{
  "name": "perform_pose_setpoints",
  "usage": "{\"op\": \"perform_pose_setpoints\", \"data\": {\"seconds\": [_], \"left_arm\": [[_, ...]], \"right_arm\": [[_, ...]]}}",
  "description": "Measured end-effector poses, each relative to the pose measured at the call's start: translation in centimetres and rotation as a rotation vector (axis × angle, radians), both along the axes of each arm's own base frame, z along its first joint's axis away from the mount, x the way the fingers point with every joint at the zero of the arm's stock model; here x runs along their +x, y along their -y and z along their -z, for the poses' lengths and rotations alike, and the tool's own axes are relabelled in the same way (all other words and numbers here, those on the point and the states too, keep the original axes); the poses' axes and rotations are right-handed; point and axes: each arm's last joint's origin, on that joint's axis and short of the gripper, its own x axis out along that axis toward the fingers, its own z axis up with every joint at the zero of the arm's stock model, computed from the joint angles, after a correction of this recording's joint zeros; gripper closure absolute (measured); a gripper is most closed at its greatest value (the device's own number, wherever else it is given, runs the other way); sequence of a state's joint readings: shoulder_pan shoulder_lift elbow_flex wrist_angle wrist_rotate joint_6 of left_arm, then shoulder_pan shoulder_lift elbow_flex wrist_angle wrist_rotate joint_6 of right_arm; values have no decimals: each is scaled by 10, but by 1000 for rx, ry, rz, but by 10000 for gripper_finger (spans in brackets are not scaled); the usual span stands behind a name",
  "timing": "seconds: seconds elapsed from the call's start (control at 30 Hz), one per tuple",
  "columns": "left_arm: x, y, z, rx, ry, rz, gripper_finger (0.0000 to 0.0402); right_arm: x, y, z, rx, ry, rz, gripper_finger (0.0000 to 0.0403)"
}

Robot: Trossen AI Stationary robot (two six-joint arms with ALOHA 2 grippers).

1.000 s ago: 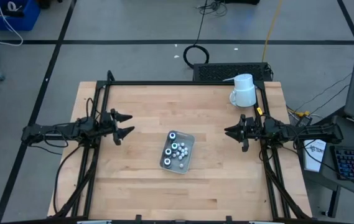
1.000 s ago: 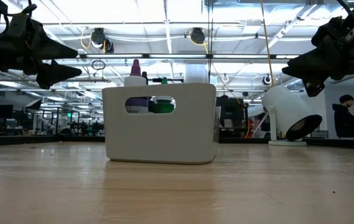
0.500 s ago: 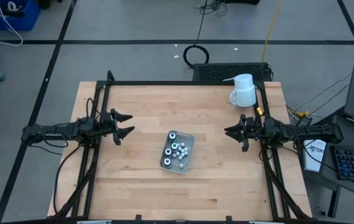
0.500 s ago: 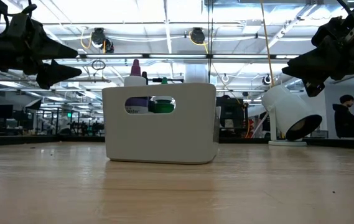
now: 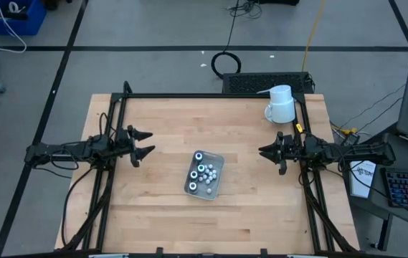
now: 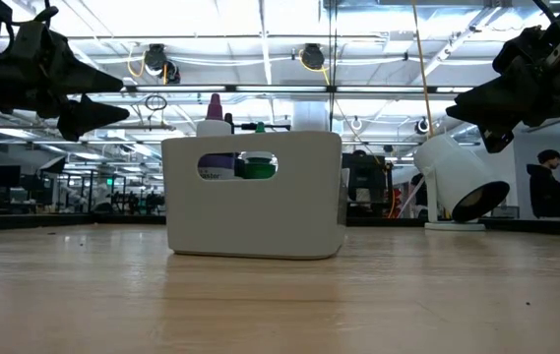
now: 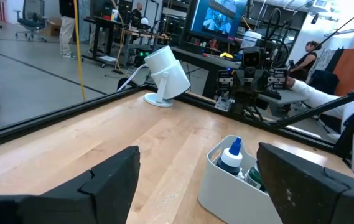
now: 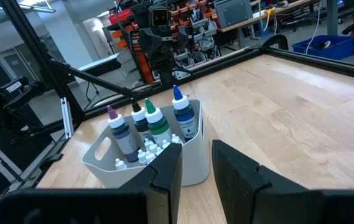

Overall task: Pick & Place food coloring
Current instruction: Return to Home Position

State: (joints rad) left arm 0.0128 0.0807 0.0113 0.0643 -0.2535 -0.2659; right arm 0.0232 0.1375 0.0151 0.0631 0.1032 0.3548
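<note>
The food coloring bottles (image 8: 158, 124) stand upright in a small pale bin (image 5: 204, 174) on the wooden table's middle, their coloured tips sticking up above its rim (image 6: 255, 197). Tiny white pieces (image 8: 149, 152) lie among them. My left gripper (image 5: 150, 142) hovers open and level at the table's left, pointing toward the bin (image 7: 226, 186), well short of it. At the table's right, my right gripper (image 5: 262, 151) hovers level too, facing the bin. Its fingers (image 8: 196, 155) stand a narrow gap apart with nothing between them.
A white lamp (image 5: 281, 104) stands tilted at the far right corner, its mouth toward the near side (image 6: 457, 182). Black frame rails (image 5: 211, 95) run along the table's far, left and right edges. Bare wood lies around the bin.
</note>
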Motion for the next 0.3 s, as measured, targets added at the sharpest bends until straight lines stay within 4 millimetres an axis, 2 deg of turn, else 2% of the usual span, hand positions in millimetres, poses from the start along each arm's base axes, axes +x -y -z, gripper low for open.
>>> {"op": "perform_pose_setpoints", "data": {"seconds": [0.3], "left_arm": [[0, 0, 0, 0, 0, 0, 84]], "right_arm": [[0, 0, 0, 0, -1, 0, 325]]}}
